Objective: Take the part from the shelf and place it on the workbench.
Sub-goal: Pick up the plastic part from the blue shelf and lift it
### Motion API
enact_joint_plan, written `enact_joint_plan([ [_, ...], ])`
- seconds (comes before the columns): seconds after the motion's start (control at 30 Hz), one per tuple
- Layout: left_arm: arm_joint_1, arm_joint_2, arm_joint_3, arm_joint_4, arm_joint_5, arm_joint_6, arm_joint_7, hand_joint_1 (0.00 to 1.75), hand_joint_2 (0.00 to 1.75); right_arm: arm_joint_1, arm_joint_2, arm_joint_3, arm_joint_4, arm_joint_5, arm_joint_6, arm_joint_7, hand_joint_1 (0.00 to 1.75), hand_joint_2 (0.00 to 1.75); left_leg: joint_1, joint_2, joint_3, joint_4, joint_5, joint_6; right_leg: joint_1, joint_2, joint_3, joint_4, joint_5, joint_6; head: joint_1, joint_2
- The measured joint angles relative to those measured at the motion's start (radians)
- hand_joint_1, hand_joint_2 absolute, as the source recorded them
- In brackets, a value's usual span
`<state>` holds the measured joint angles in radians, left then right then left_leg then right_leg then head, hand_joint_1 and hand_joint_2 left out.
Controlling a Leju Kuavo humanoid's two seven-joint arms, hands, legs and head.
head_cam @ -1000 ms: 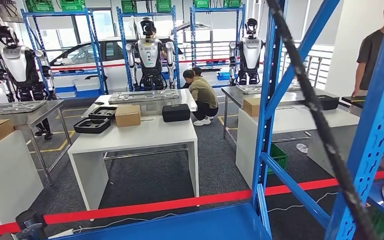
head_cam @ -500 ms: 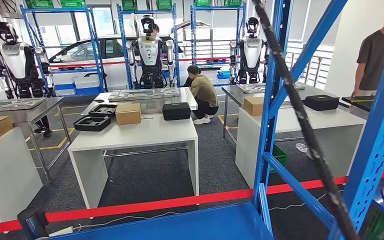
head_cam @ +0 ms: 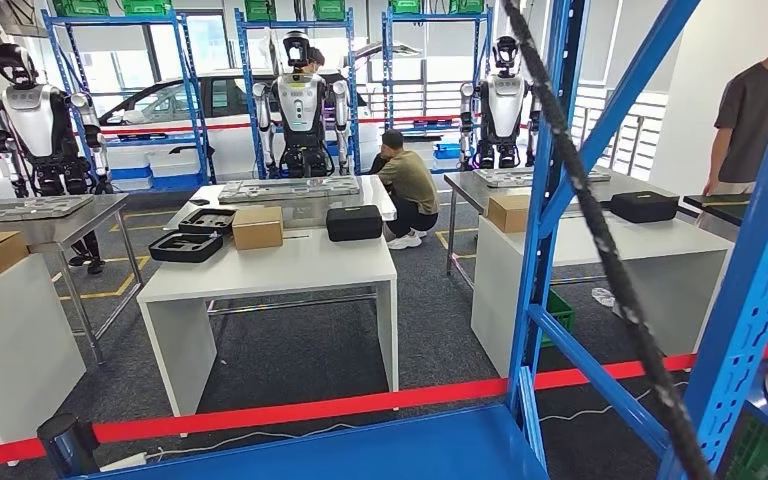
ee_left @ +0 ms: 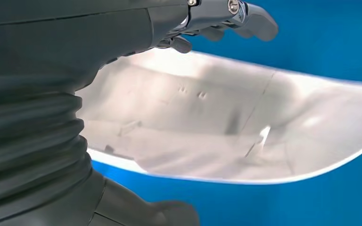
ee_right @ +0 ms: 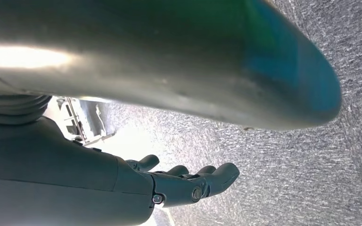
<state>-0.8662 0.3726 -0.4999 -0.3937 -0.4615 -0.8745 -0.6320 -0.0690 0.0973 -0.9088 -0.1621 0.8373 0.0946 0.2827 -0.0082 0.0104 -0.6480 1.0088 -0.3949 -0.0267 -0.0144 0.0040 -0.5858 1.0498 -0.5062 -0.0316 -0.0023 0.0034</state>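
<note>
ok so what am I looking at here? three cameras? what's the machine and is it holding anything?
It's a humanoid robot with three cameras. The wide picture is from its head, looking through a blue shelf frame at a white table carrying a cardboard box, a black case and black trays. Similar robots stand behind.

The other two pictures are from wrist cameras. The left robot hand straddles a curved silver part lying on the blue shelf board. Whether it grips the part is unclear. The right robot hand is beside a blurred metal shape, above grey carpet.
</note>
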Motion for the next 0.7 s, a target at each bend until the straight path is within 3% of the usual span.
enact_joint_plan([
  [0.43, 0.008, 0.010, -0.077, 0.015, -0.053, 0.011, 0.023, 0.00, 1.75, 0.000, 0.000, -0.011, 0.000, 0.000, -0.005, 0.000, 0.00, 0.00, 0.000, 0.000, 0.000, 0.000, 0.000, 0.000, 0.000, 0.000, 0.000, 0.000, 0.000, 0.001, 0.000, 0.000],
  [0.7, -0.001, -0.004, -0.144, 0.041, -0.141, 0.127, 0.191, 0.02, 1.75, 0.000, 0.000, -0.019, 0.000, -0.002, -0.015, 0.000, 0.00, 0.00, 0.000, 0.000, 0.000, 0.001, 0.000, 0.000, 0.000, 0.000, 0.000, 0.000, 0.001, 0.001, 0.000, 0.000],
])
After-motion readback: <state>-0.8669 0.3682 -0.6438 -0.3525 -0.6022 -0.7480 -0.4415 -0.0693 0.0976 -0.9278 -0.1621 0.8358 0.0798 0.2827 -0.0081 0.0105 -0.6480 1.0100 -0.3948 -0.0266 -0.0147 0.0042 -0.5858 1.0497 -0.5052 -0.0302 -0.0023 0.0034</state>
